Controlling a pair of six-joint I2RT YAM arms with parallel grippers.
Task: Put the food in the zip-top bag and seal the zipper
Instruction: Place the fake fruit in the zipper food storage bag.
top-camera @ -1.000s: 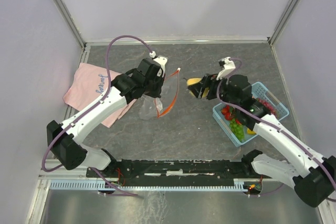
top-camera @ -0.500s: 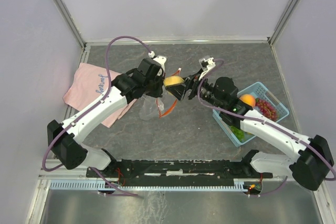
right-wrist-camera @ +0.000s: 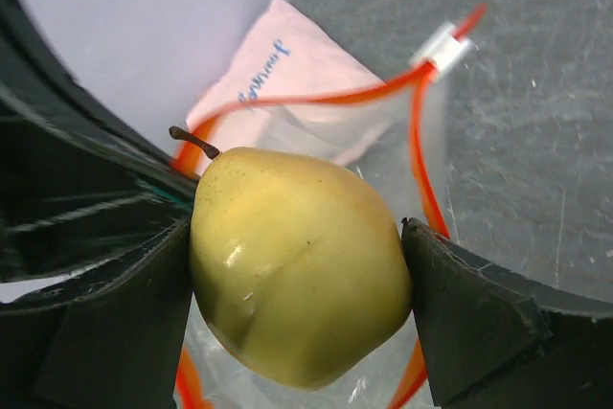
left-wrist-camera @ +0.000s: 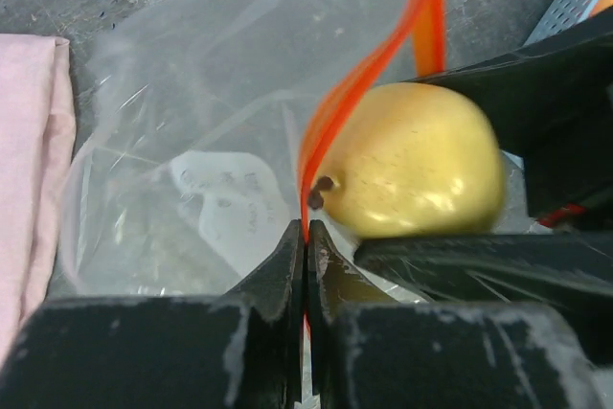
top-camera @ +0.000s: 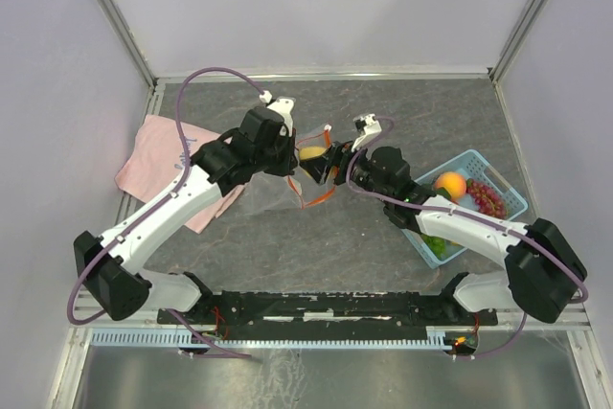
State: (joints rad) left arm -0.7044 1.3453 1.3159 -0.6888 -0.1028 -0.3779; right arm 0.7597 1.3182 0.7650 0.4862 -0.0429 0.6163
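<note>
In the top view, the arms hide part of the crinkly clear zip-top bag (left-wrist-camera: 182, 131). Our left gripper (left-wrist-camera: 306, 237) is clenched on its orange-red zipper strip (left-wrist-camera: 356, 101). Our right gripper (top-camera: 331, 166) grasps a yellow toy pear (right-wrist-camera: 297, 275) at the bag's mouth, above the tabletop's (top-camera: 383, 246) middle.

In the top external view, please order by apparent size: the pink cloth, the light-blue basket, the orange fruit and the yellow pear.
1. pink cloth, partly covered
2. light-blue basket
3. orange fruit and yellow pear: alike; the pear is partly hidden, so no ranking.
</note>
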